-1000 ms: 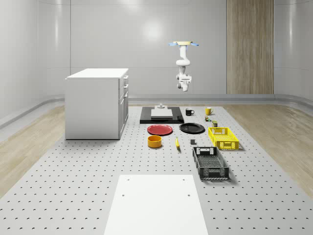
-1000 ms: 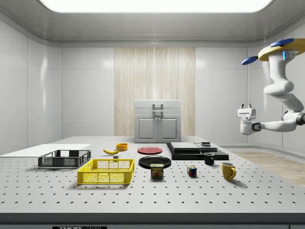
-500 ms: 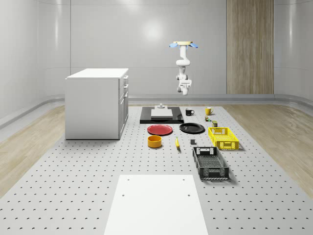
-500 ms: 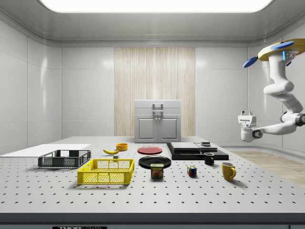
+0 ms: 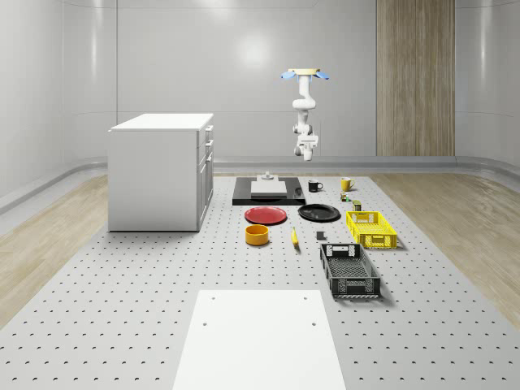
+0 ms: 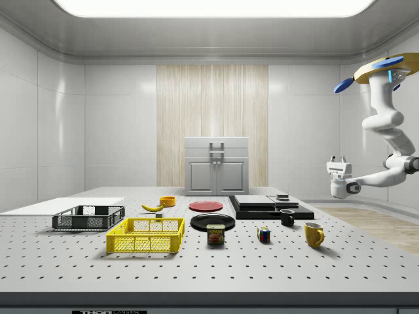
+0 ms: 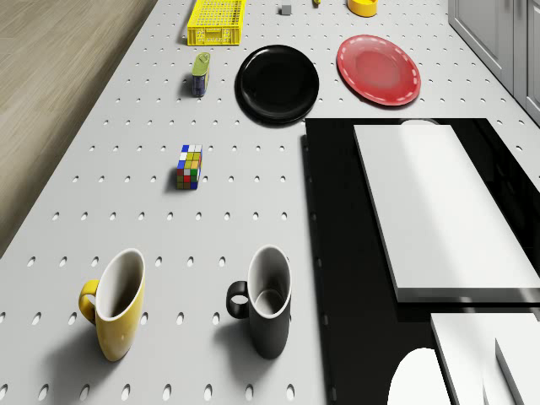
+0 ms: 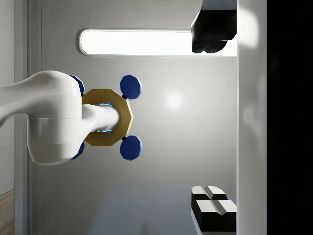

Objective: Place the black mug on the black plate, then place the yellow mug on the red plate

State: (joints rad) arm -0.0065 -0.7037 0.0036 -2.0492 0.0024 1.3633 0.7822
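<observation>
Drone (image 6: 386, 65) hovers high beyond table's far end; gripper (image 6: 338, 159) points upward, fingers spread, empty; black mug (image 6: 287, 218) upright on table beside black slab (image 6: 272, 208), well below and forward of gripper; yellow mug (image 7: 116, 305) just beside; black plate (image 7: 278, 83) farther on.

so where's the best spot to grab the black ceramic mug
Probably the rim wall of the black ceramic mug, coming from above: it stands upright with its mouth open, beside the black slab. Pinch the wall opposite its handle, which faces the yellow ceramic mug.
</observation>
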